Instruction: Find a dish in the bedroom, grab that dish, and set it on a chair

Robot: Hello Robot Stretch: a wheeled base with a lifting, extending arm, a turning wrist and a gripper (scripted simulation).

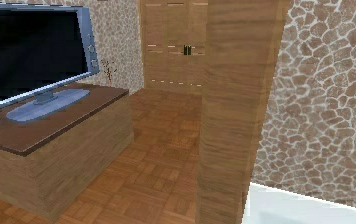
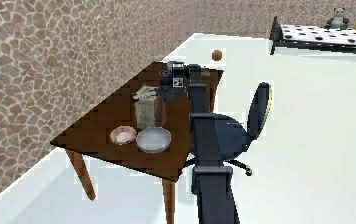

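On the brown wooden table (image 2: 96, 125), two round dishes lie near its front edge: a pale grey bowl (image 2: 153, 140) and, just left of it, a smaller pinkish one (image 2: 123, 135). The dark arm rises from the arm side view's bottom edge over the table's right side. Its gripper (image 2: 169, 84) ends at the table's far part, among small dark things and by a tan jar-like container (image 2: 145, 108). I cannot tell whether it holds anything. A dark blue office chair (image 2: 254, 112) stands right of the table, close behind the arm.
White floor lies around the table, with a stone wall to its left, a small brown ball (image 2: 217, 55) and a bed (image 2: 321, 36) far back. In the forward view, a television (image 1: 36, 50) sits on a wooden cabinet (image 1: 56, 140), beside a wooden door (image 1: 174, 45), a close wooden panel (image 1: 236, 110) and a stone wall (image 1: 321, 100).
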